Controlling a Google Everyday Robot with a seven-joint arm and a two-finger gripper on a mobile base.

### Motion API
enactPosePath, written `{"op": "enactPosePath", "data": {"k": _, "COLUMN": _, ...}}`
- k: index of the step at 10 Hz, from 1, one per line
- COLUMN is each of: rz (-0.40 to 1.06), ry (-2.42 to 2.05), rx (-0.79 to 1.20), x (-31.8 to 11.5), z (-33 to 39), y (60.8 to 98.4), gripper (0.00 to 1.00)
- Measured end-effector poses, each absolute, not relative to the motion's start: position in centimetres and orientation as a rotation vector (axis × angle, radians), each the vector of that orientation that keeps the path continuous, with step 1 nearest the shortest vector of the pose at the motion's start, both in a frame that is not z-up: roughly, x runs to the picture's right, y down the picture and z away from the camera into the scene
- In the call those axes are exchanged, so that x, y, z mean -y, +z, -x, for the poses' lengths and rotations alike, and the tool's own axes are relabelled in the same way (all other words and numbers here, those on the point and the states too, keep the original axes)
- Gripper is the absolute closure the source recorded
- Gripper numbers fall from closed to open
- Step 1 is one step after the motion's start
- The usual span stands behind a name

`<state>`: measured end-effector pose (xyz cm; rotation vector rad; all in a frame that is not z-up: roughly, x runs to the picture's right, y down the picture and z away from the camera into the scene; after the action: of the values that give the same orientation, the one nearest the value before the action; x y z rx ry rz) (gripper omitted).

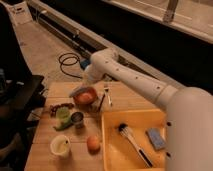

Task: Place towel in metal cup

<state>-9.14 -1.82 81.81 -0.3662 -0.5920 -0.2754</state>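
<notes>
Where the table [40, 159] comes nearest, a white mug [61, 146] and an orange fruit [93, 143] sit just in front of the metal cup [77, 119], and a yellow tray [112, 152] lies to its right. The metal cup stands upright with its dark mouth open, close beside a green cup [62, 114] on its left. Just behind it is an orange bowl [88, 97]. Over the back left side of that bowl hangs the towel [78, 91], a limp pale grey fold, apparently pinched between the pressed-together jaws of the gripper [84, 86]. The gripper hovers behind and above the metal cup. A white arm [130, 75] reaches in from the right. The step in hand looks like carrying the towel to the metal cup. To do it well, bring the dangling cloth forward until it is centred over the mouth. Lower it so it bunches inside before release, and stay clear of the green cup. With so narrow a mouth, cloth could end up draped outside.
</notes>
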Motion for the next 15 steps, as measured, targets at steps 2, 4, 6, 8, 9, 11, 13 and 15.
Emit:
{"op": "enactPosePath", "data": {"k": 2, "rz": 0.426, "ry": -0.256, "rx": 0.684, "x": -0.5, "z": 7.3, "y": 79.8, "gripper": 1.0}}
{"op": "enactPosePath", "data": {"k": 4, "rz": 0.479, "ry": -0.285, "rx": 0.777, "x": -2.0, "z": 7.0, "y": 78.4, "gripper": 1.0}}
{"op": "enactPosePath", "data": {"k": 6, "rz": 0.493, "ry": -0.301, "rx": 0.798, "x": -2.2, "z": 7.3, "y": 78.3, "gripper": 1.0}}
{"op": "enactPosePath", "data": {"k": 8, "rz": 0.492, "ry": -0.299, "rx": 0.796, "x": -2.2, "z": 7.1, "y": 78.3, "gripper": 1.0}}
{"op": "enactPosePath", "data": {"k": 9, "rz": 0.492, "ry": -0.3, "rx": 0.796, "x": -2.2, "z": 7.3, "y": 78.3, "gripper": 1.0}}
{"op": "enactPosePath", "data": {"k": 11, "rz": 0.492, "ry": -0.3, "rx": 0.796, "x": -2.2, "z": 7.2, "y": 78.3, "gripper": 1.0}}
{"op": "enactPosePath", "data": {"k": 13, "rz": 0.491, "ry": -0.302, "rx": 0.794, "x": -2.3, "z": 7.2, "y": 78.3, "gripper": 1.0}}
{"op": "enactPosePath", "data": {"k": 15, "rz": 0.466, "ry": -0.309, "rx": 0.782, "x": -2.7, "z": 7.0, "y": 76.6, "gripper": 1.0}}
